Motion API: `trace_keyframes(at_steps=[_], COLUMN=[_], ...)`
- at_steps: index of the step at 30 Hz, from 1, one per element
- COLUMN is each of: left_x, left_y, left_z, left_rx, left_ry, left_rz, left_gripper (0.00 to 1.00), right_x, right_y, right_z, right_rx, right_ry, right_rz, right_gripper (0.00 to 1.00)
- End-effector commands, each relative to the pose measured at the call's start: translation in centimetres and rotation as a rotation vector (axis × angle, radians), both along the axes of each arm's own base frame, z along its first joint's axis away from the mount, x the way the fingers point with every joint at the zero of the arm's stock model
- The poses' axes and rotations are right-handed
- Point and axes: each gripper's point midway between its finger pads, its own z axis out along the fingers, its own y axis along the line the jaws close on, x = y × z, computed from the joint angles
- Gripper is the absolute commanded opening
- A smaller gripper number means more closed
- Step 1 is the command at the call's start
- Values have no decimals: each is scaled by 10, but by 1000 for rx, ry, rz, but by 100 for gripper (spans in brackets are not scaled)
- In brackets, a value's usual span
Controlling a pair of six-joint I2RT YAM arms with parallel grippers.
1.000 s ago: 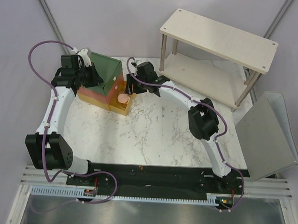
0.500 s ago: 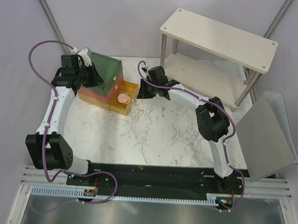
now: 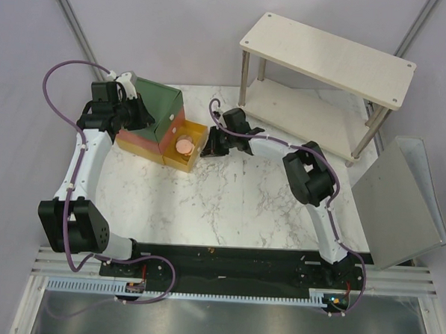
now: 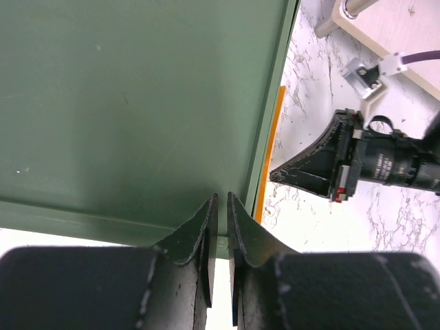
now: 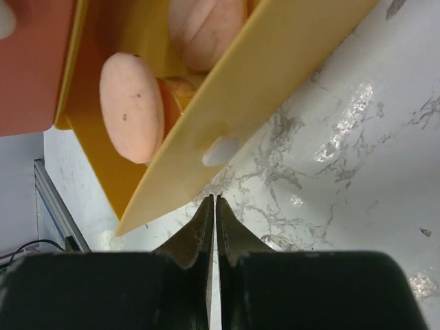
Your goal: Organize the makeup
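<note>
The drawer box (image 3: 157,104) stands at the back left, its yellow drawer (image 3: 189,164) pulled out toward the middle. Two pink round discs of the makeup lie in the drawer, one (image 5: 130,106) close to me and the other (image 5: 206,31) behind it; from above they read as a single pink spot (image 3: 184,145). My right gripper (image 3: 207,146) (image 5: 214,198) is shut and empty, low over the marble just outside the drawer's yellow front panel (image 5: 275,62). My left gripper (image 3: 142,116) (image 4: 222,196) is shut, its fingertips over the box's green top (image 4: 137,103).
A two-tier wooden shelf (image 3: 326,53) stands at the back right. A tilted grey metal tray (image 3: 401,202) leans at the right edge. The right arm's wrist (image 4: 385,161) shows in the left wrist view, beside the box.
The right gripper has drawn away from over the drawer, come down by its front panel and shut. The left arm has stayed on the box.
</note>
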Motion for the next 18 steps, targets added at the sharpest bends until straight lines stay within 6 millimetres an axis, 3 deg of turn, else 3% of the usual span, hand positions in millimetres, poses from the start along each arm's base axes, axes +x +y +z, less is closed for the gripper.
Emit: trace_keyframes(at_steps=[1,6,13,18], left_x=[-39,-39,-40,-41], left_y=[2,2,3,2], left_z=[-56,-55,-53,-54], left_rx=[6,9,13,13], left_ry=[249,247,245,249], left_rz=[9,9,9,7], left_gripper=[19,19,19,19], right_x=[14,24,36,39], right_y=[16,22,37,49], right_z=[10,9,25,19], right_rx=[67,81,120,138], right_ry=[-7,-8,-48,-33], right_rz=[-7,-22,-18,-10], right_gripper=[8,8,9,9])
